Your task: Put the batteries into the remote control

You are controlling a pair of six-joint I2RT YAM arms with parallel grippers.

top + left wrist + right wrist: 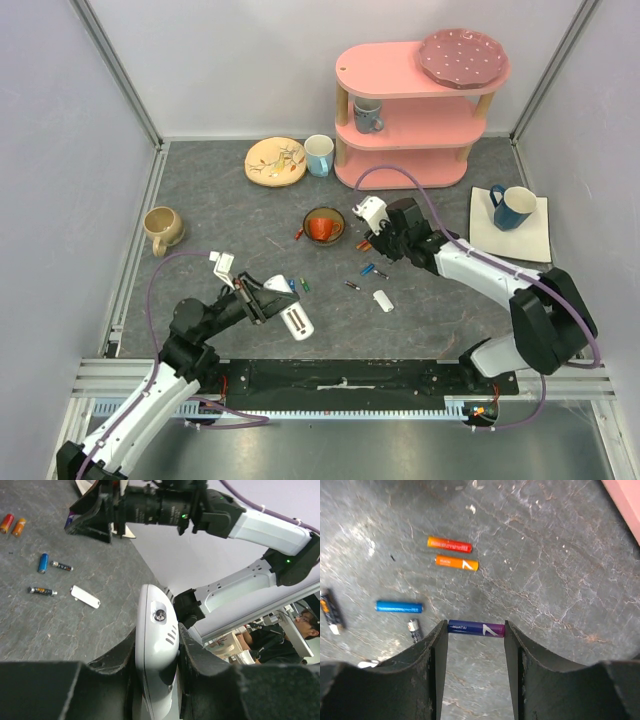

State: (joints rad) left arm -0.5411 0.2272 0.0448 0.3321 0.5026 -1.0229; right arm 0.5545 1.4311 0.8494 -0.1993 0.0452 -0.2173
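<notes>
**Left gripper** (pixel 157 640)
- Jaws pressed together hard on the remote (pixel 156 625), with one finger (pixel 117 662) against each long side.
- The remote's rounded white end, with a small screw and three slots, sticks out past the fingertips.
- In the top view the remote is at about 7 o'clock over the table (pixel 200 190), close to the near edge and angled.
- It is clear of the surface.

**Right gripper** (pixel 476 630)
- Jaws about half spread, pinching a purple battery (pixel 470 628) end to end, with each end against a fingertip.
- I cannot tell whether this battery is lifted or resting on the table.
- In the top view the gripper hangs near a brown bowl (pixel 323 227), at its 3 o'clock.

**Loose batteries, right wrist view (all flat on the table)**
- A red battery (pixel 449 544) and an orange battery (pixel 456 562) lie side by side, close together, at 11 o'clock of the purple one.
- A blue battery (pixel 399 606) lies at 9 o'clock of the purple one, near but apart.
- A short dark battery (pixel 414 630) lies just beside the left-hand finger.
- Another dark battery (pixel 331 611) lies at the frame's left edge.

**Top view**
- A green battery (pixel 305 284) lies just beyond the remote, at its 12 o'clock.
- One more red battery (pixel 299 234) lies at 9 o'clock of the bowl, just beside it.
- A small white cover (pixel 383 299) lies flat at 3 o'clock of the remote, well apart from it.
</notes>
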